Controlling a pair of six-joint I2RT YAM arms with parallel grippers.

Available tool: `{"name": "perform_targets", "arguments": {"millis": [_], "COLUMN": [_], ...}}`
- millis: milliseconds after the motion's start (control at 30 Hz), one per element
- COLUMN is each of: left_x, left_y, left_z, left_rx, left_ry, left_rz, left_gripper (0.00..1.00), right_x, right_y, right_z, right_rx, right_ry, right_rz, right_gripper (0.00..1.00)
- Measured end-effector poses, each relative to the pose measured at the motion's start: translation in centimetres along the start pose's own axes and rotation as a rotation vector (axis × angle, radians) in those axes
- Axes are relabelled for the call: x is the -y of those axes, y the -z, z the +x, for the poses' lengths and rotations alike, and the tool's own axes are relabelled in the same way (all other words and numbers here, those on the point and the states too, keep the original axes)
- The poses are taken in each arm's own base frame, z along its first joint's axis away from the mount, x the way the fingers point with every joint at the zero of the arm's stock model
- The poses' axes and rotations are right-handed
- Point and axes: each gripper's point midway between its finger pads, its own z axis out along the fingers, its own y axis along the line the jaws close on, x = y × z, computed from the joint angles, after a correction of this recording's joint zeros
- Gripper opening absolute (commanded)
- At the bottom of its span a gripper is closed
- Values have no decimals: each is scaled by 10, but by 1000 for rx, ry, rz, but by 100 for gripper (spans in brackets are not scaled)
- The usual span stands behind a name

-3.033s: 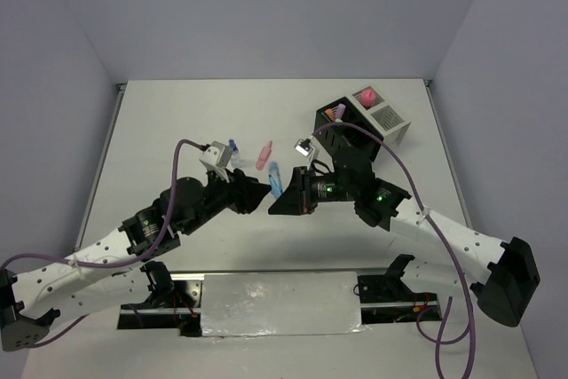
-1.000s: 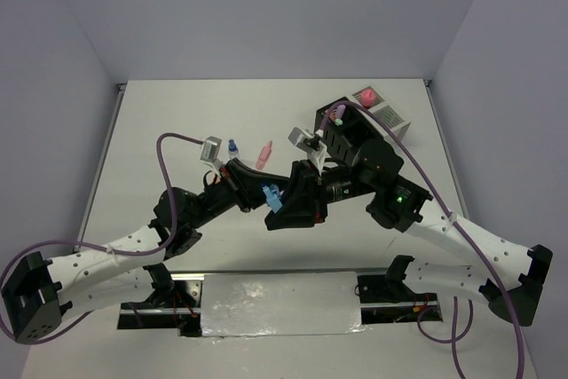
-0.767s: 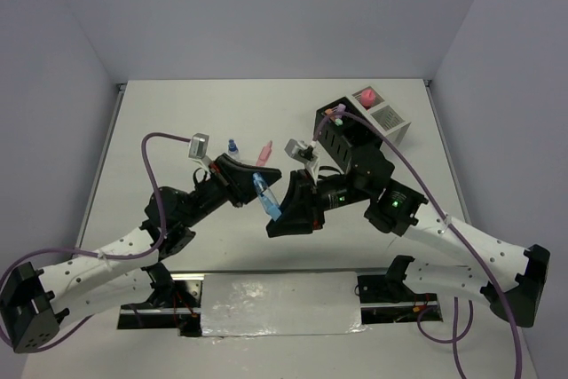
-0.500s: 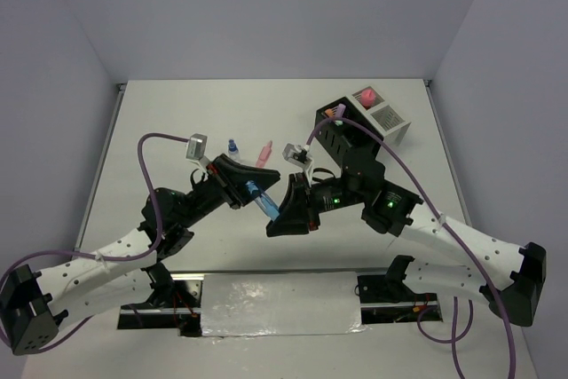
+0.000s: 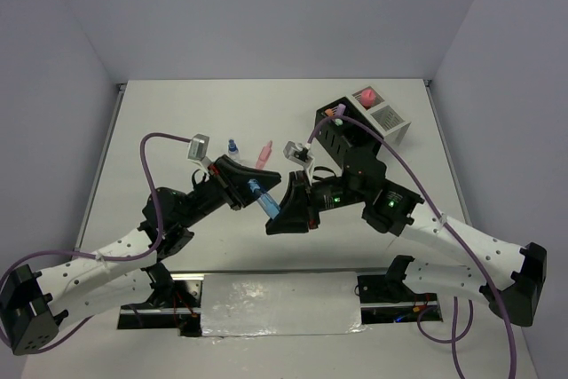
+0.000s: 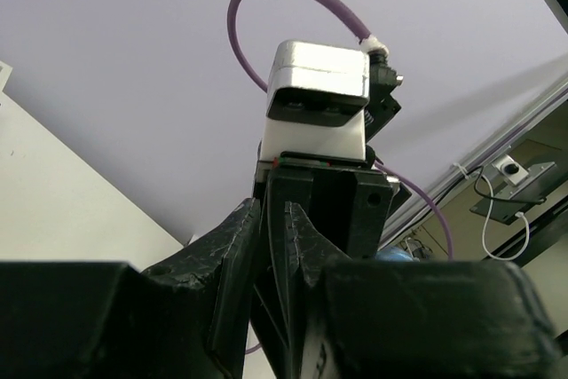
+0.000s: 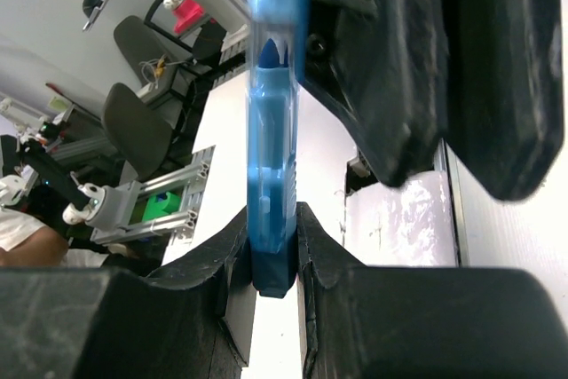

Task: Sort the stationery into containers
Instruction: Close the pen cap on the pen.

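The blue highlighter is held clear of the table, to the left of and nearer than the black mesh box in the top view. It is suspended between the two gripper tips, tilted.

The right gripper is closed on the lower end of the highlighter, and its fingers are pressed against both sides of the barrel. The clear-capped end is directed toward the left gripper.

In the left wrist view, the left gripper's fingers are seen a narrow slit apart with nothing between them. Only a small blue edge is visible to one side.

Several coloured tips are seen protruding from the black mesh box. The white mesh box is placed just beside it on the right, with a pink item standing in its farther compartment.

A pink highlighter and a small blue-capped bottle are lying on the table to the left of the black mesh box, well apart from it.
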Motion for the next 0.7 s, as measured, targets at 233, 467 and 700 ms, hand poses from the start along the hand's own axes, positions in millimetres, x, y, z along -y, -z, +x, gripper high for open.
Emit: {"name": "perform_targets", "arguments": {"millis": [233,467,700], "left_x": [-7,-20,-30], "left_y": [2,14,30], "left_z": [6,14,-8], "left_rx": [-20,-52,-11], "left_ry": [-3,-42,-188], "left_rz": [-19,-84,-234], "left_gripper": [30,52,88], "right_x": [-6,-1,3], "right_y": [-3,-8,-1], "right_z": [-15,-21,-23], "right_rx": [18,22,45], "right_ry": [23,26,56], "right_rz": [-11,3,60], "right_gripper": [0,0,0]}}
